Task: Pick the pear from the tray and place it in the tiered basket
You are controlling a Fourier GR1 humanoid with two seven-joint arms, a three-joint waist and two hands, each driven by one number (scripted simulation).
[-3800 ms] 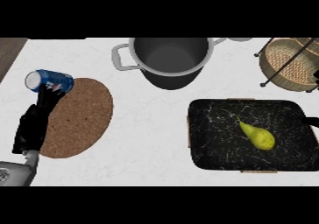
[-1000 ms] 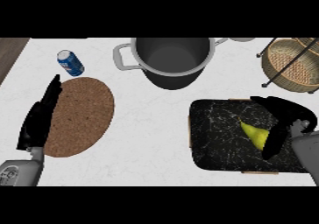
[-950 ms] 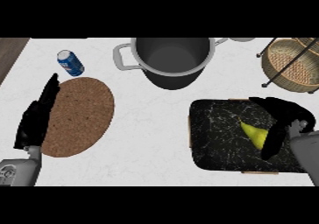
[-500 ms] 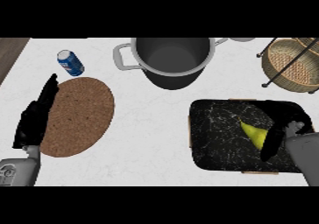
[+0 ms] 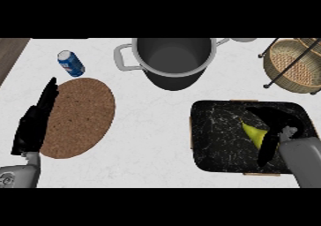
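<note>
A yellow-green pear [image 5: 253, 133] lies on the black marbled tray [image 5: 212, 137] at the lower right. My right hand [image 5: 279, 122] is down over the pear's right part. Its fingers reach across above the pear and its thumb [image 5: 266, 150] points down along the pear's lower side, so the pear sits between them. The fingers look spread rather than curled tight, and the pear's fat end is hidden under the palm. The wicker tiered basket [image 5: 294, 66] stands at the upper right, beyond the tray. My left hand [image 5: 35, 122] rests open and flat at the left.
A large grey pot [image 5: 173, 57] with handles stands at top centre. A blue can [image 5: 70, 63] stands at the upper left. A round brown mat [image 5: 82, 117] lies beside my left hand. White counter runs between the mat and the tray.
My right hand has come in from the right edge and lowered onto the pear, sliding slightly down and left over the last second. The blue can now stands away from my left hand.
</note>
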